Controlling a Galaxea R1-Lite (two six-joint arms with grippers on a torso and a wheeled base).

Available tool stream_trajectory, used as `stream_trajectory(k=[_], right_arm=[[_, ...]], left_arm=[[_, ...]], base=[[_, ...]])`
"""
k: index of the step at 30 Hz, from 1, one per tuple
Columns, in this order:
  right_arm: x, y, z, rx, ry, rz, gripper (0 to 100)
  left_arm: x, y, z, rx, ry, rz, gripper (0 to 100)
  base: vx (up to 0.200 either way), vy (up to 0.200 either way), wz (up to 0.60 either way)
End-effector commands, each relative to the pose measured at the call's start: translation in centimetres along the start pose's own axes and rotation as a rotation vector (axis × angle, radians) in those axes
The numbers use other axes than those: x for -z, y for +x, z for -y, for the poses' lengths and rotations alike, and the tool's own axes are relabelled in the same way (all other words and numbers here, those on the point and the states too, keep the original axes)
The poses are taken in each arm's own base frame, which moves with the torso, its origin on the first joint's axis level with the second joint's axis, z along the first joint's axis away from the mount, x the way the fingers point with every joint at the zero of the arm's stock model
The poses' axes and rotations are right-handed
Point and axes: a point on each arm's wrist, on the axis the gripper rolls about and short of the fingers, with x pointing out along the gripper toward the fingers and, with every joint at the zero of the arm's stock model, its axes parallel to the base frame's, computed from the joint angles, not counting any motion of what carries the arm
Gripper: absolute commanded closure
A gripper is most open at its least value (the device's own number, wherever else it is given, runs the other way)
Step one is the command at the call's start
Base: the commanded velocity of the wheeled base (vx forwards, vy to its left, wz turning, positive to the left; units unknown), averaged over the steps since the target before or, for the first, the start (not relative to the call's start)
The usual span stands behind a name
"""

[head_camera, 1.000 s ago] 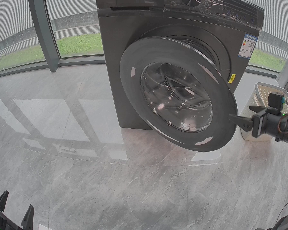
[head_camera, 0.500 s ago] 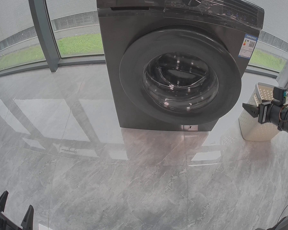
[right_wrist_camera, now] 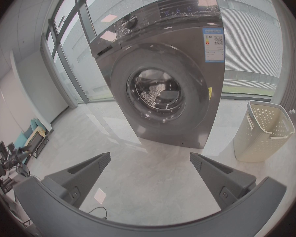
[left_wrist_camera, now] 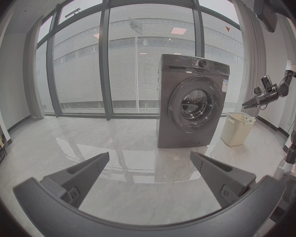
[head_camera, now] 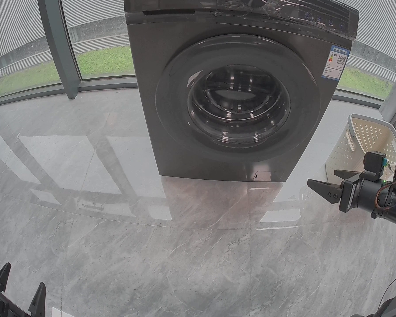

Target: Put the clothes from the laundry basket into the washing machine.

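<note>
On the grey floor (head_camera: 119,243) we find the washing machine (head_camera: 233,102) shut, the laundry basket (head_camera: 341,161) seemingly empty, left pincer (head_camera: 24,274) and right pincer (head_camera: 322,177) released: loading apparently done.

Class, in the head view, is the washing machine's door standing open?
No, the round door lies flush against the front of the washing machine.

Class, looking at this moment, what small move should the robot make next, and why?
Probably lower the right gripper to rest: the washing machine door is shut, the laundry basket looks empty as far as shown, and that gripper is open, holding nothing.
</note>
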Motion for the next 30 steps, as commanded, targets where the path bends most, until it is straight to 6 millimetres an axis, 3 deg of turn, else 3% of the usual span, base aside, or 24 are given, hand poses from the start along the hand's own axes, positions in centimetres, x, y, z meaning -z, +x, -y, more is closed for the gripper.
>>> stream_trajectory(k=[1, 7, 30], right_arm=[[-0.1, 0.6, -0.5, -0.03, 0.019, 0.019, 0], [-0.1, 1.5, -1.8, -0.088, 0.037, 0.061, 0], [-0.7, 3.7, -2.6, -0.122, 0.026, 0.144, 0]], left_arm=[[0.5, 0.0, 0.0, 0.0, 0.001, -0.006, 0], [0.5, 0.0, 0.0, 0.0, 0.001, -0.005, 0], [0.5, 0.1, 0.0, 0.002, -0.003, -0.008, 0]], base=[[0.0, -0.2, 0.0], [0.0, 0.0, 0.0], [0.2, 0.0, 0.0]])
